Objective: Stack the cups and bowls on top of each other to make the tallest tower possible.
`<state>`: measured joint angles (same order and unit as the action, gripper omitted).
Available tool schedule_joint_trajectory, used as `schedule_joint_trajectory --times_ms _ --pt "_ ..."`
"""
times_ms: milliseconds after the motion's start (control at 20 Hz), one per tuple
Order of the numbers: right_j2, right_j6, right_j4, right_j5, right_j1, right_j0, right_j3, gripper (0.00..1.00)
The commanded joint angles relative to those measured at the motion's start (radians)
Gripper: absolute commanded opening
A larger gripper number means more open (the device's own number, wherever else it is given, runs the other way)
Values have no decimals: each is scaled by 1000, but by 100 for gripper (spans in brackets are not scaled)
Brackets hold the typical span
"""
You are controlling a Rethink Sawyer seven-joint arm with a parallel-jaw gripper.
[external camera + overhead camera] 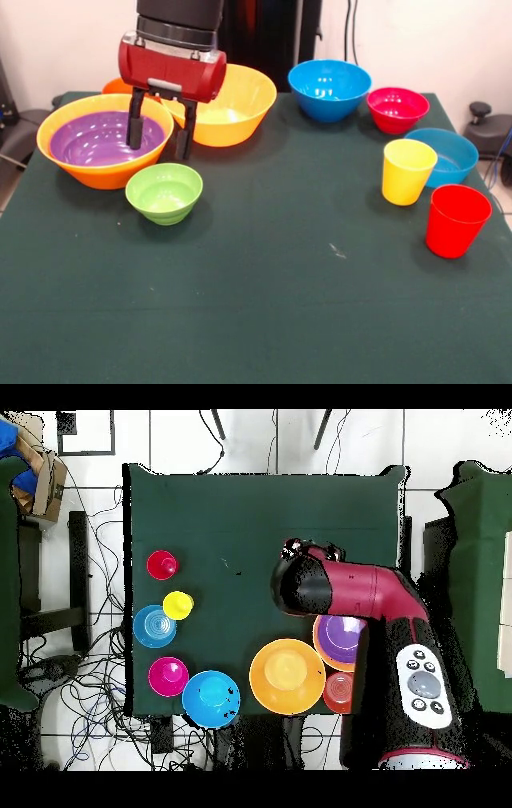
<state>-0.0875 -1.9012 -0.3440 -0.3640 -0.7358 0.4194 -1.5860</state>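
The claw [159, 138] hung released above the green bowl; the light, slick, stiff green bowl [164, 192] probably wanted a rim pinch.

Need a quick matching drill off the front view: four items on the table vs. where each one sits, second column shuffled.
Items:
1. purple bowl
2. green bowl
3. yellow cup
4. pink-red bowl

Places:
A. upright on the cloth, directly beside the red cup
B. nested inside a large yellow-orange bowl
C. on the cloth next to the deep blue bowl
D. alone on the cloth, below the open gripper

Pairs: 1-B, 2-D, 3-A, 4-C
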Motion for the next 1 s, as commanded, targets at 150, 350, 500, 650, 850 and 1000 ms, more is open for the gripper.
schedule_joint_trajectory --times_ms 150,350,500,650,850,1000 --pt "-168 318 -146 -235 64 -6 97 100" --pt "-187 281 -161 -240 70 -1 100 100" --pt "-179 225 -167 -226 77 -10 103 100" --pt "-139 96 -158 -184 83 -42 105 100" --pt "-64 -78 -127 -127 102 -106 117 100" --pt "-36 -156 -83 -87 111 -124 106 100"
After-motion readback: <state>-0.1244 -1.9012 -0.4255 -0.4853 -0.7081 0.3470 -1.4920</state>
